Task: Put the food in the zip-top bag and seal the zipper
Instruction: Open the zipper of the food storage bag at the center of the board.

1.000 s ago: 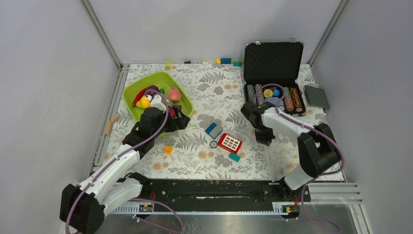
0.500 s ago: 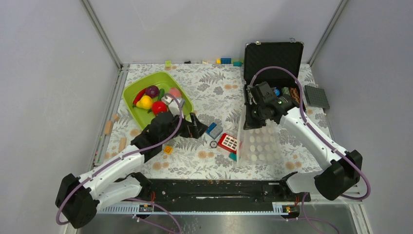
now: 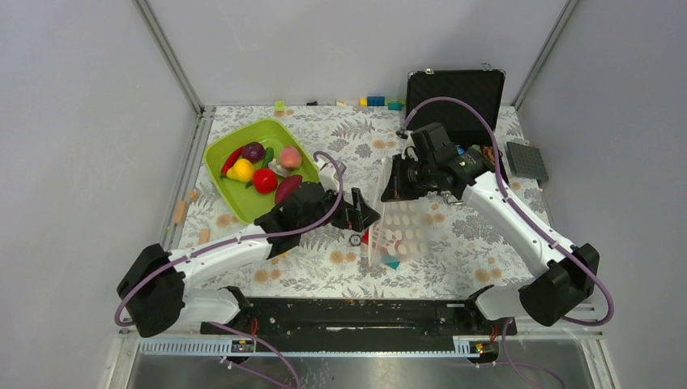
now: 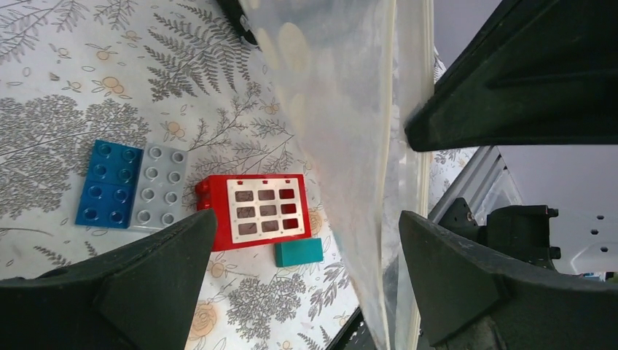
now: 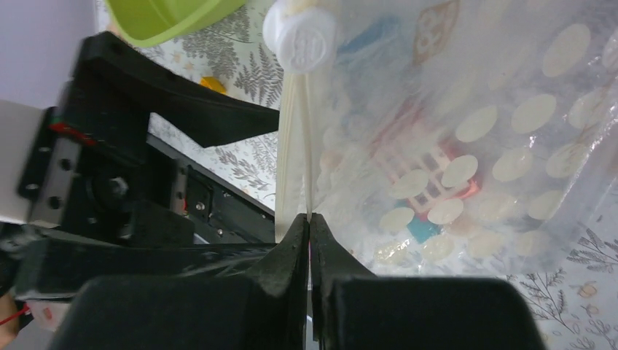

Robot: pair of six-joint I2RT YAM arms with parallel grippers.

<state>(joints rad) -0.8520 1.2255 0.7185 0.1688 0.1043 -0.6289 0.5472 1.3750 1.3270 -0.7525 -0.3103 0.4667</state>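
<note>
- The right jaws are pressed together, pinching the zipper (image 5: pixel 295 146) at the mouth edge of the zip-top bag (image 3: pixel 403 227).
- The right arm (image 3: pixel 494 203) holds the bag up over the middle of the bench (image 3: pixel 348 154). The bag's dotted face hangs toward the near edge.
- A white round piece (image 5: pixel 299 38) sits on the zipper, further along the strip from the pinch.
- The left jaws are spread wide, one finger on each side of the hanging bag (image 4: pixel 328 109). The pale zipper (image 4: pixel 408 58) runs just beside one finger, but I cannot tell whether they touch.
- The left jaws hold nothing.
- Under the bag on the bench lie a red window block (image 4: pixel 255 211) and a teal block (image 4: pixel 299 253), with a blue block (image 4: pixel 109 182) and a grey block (image 4: pixel 160 186) beside them.
- The food is all in the lime-green tub (image 3: pixel 239 197), well apart from the bag: the lemon (image 3: pixel 240 169), onion (image 3: pixel 253 151), peach (image 3: pixel 290 156), chili (image 3: pixel 231 158) and a dark red piece (image 3: pixel 287 188).
</note>
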